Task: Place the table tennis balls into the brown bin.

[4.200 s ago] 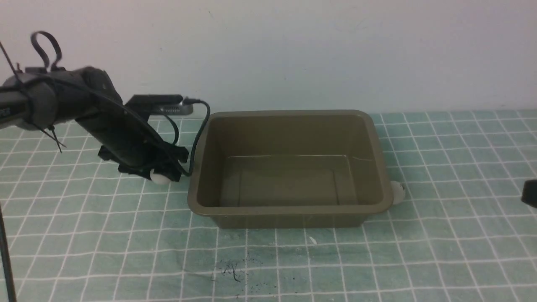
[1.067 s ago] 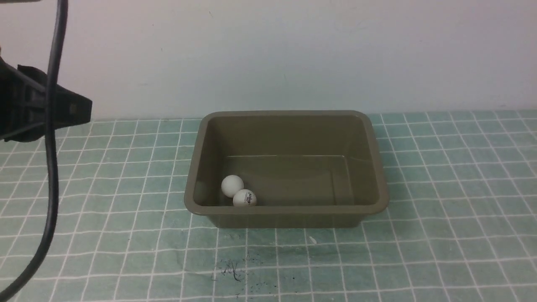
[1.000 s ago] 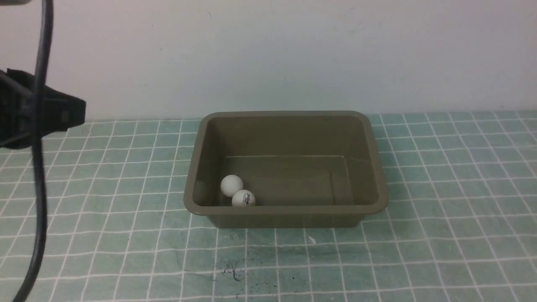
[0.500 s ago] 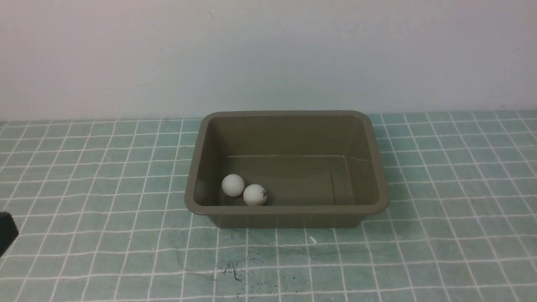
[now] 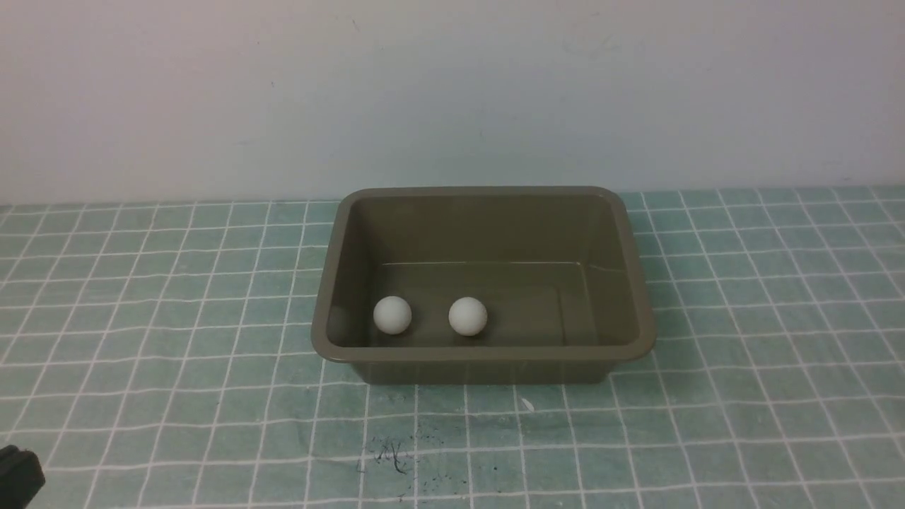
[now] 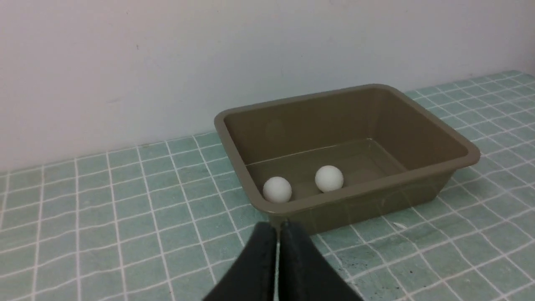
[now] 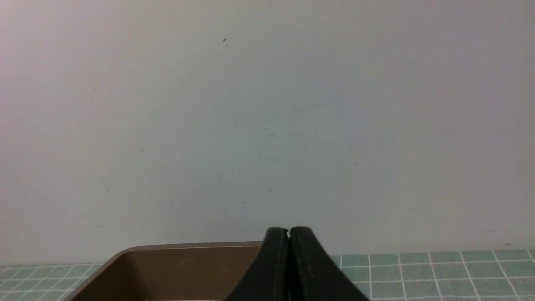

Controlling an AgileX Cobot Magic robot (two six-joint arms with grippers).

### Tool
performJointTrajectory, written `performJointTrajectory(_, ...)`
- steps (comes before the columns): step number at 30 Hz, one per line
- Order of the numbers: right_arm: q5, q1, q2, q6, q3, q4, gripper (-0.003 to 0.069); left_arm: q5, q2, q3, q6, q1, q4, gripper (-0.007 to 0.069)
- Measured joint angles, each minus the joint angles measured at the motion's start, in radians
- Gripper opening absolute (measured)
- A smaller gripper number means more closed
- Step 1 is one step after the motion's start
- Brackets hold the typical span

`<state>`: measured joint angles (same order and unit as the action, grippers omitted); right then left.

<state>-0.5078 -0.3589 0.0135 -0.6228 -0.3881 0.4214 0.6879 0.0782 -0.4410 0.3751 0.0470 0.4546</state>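
The brown bin (image 5: 481, 360) stands mid-table, also showing in the left wrist view as the brown bin (image 6: 418, 121) and in the right wrist view by its rim (image 7: 188, 247). Two white table tennis balls lie apart on its floor: one ball (image 5: 392, 314) near the left wall, the other ball (image 5: 467, 316) further right. In the left wrist view they are the left ball (image 6: 277, 189) and the right ball (image 6: 329, 178). My left gripper (image 6: 278, 226) is shut on nothing, hanging short of the bin's near wall; only a black corner of the left arm (image 5: 18, 477) shows in the front view. My right gripper (image 7: 289, 231) is shut and empty, facing the wall.
A green cloth with a white grid (image 5: 177, 396) covers the table. A white wall (image 5: 452, 92) rises right behind the bin. A small white scrap (image 5: 527, 405) and dark specks (image 5: 392, 456) lie in front of the bin.
The left arm has swung up and out to the bottom-left corner of the front view. The logo ball has rolled right, away from the other ball; its logo no longer shows.
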Motion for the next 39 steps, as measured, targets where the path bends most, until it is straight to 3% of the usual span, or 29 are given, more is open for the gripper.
performJointTrajectory(4, 0.000, 0.000, 0.000, -0.001, 0.000, 0.000, -0.0012, -0.153, -0.031, 0.116, -0.042, -0.010, -0.105, -0.0005)
performJointTrajectory(8, 0.000, 0.000, 0.000, -0.001, 0.000, 0.001, -0.0012, -0.288, -0.083, 0.287, -0.167, -0.026, -0.253, -0.0005)
performJointTrajectory(14, -0.003, 0.000, 0.000, -0.001, 0.000, 0.001, -0.0012, -0.324, -0.089, 0.467, -0.286, -0.028, -0.394, -0.0005)
performJointTrajectory(39, -0.003, 0.000, 0.000, -0.001, 0.000, 0.003, -0.0012, -0.311, -0.089, 0.467, -0.295, -0.028, -0.402, -0.0005)
